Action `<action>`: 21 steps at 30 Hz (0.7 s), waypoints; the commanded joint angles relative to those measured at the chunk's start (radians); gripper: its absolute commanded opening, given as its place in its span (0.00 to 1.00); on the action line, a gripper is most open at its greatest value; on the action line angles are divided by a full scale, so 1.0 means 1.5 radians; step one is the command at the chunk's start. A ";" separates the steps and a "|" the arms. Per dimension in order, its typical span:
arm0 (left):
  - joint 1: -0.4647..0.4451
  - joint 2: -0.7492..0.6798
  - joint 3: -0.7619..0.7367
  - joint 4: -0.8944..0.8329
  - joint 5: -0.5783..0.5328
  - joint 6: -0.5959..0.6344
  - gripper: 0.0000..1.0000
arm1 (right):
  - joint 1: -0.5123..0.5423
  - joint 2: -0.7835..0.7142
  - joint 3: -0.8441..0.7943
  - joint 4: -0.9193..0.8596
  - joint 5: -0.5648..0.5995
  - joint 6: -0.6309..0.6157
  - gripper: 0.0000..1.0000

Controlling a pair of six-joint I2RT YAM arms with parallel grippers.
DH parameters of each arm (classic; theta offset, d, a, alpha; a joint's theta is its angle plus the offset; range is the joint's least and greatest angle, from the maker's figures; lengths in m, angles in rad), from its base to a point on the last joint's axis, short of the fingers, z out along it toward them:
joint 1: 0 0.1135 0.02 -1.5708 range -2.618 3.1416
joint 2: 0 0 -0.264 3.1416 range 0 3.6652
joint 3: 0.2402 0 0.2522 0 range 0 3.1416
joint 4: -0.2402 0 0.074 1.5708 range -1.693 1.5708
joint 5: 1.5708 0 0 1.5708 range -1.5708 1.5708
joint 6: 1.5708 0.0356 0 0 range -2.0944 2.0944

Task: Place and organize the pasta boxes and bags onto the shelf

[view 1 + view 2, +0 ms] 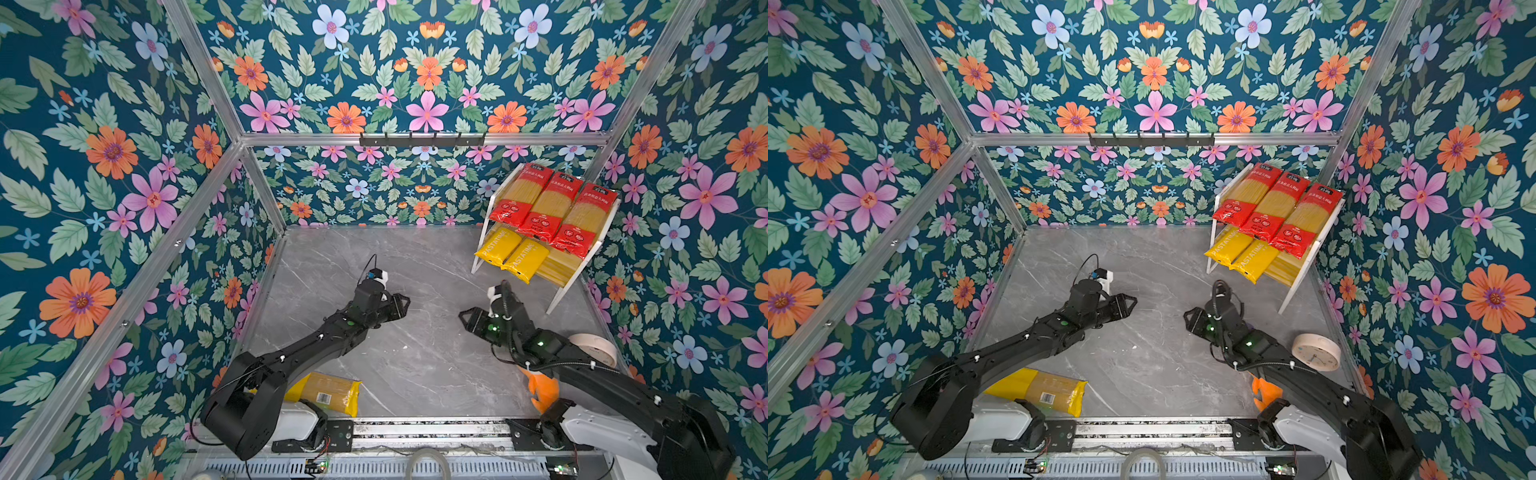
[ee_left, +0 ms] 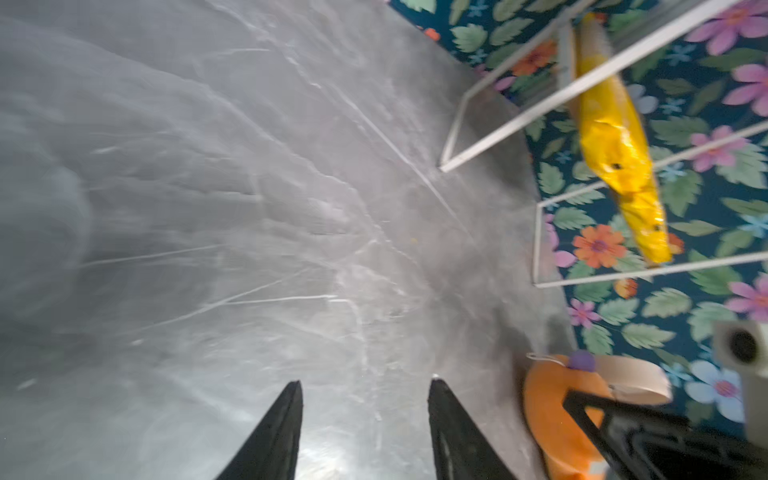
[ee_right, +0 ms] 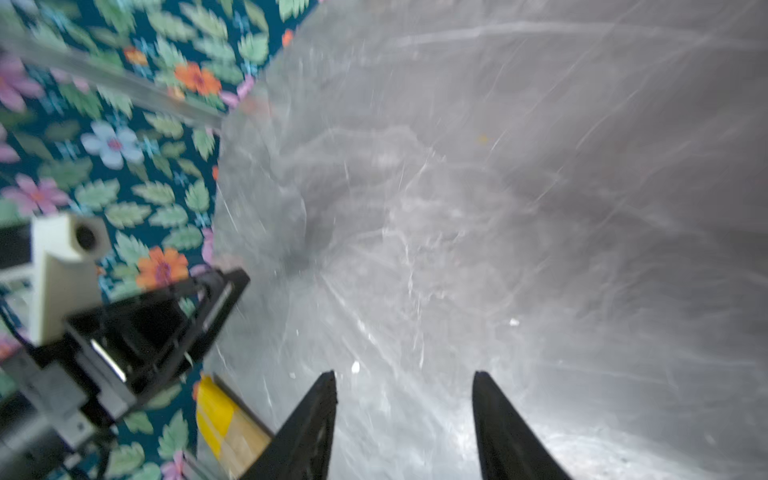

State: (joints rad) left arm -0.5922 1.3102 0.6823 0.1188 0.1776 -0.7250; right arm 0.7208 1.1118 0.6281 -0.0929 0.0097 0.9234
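Shelf [image 1: 571, 281] at back right carries three red packs [image 1: 552, 208] above and two yellow packs [image 1: 511, 253] and a paler one below. We log another yellow pack [image 1: 328, 392] lying on the table [image 1: 415, 257] beside the left arm's base. Left gripper [image 2: 365, 382] and right gripper [image 3: 405, 374] are both partly spread and empty.

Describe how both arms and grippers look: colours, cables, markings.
Both the left arm and right arm are matte black jointed links on white base housings, each with small green indicator lights. White camera mounts sit at the wrists, with thin black cables looping off. Left gripper and right gripper have black tapered fingers.
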 commanded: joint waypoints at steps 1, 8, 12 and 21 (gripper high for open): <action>0.030 -0.046 -0.008 -0.097 -0.078 0.047 0.52 | 0.077 0.077 0.036 0.045 0.009 -0.037 0.49; 0.149 -0.180 -0.029 -0.191 -0.119 0.087 0.54 | 0.227 0.286 0.183 0.064 -0.063 -0.143 0.48; 0.226 -0.230 -0.047 -0.203 -0.096 0.091 0.56 | 0.296 0.377 0.270 0.036 -0.095 -0.224 0.55; 0.381 -0.239 -0.014 -0.213 0.005 0.104 0.56 | 0.406 0.568 0.505 -0.144 -0.061 -0.386 0.69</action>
State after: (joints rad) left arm -0.0658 0.9501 0.6384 -0.1944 0.1230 -0.5953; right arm 1.3094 1.9228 1.3258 -0.1898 -0.1181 0.4553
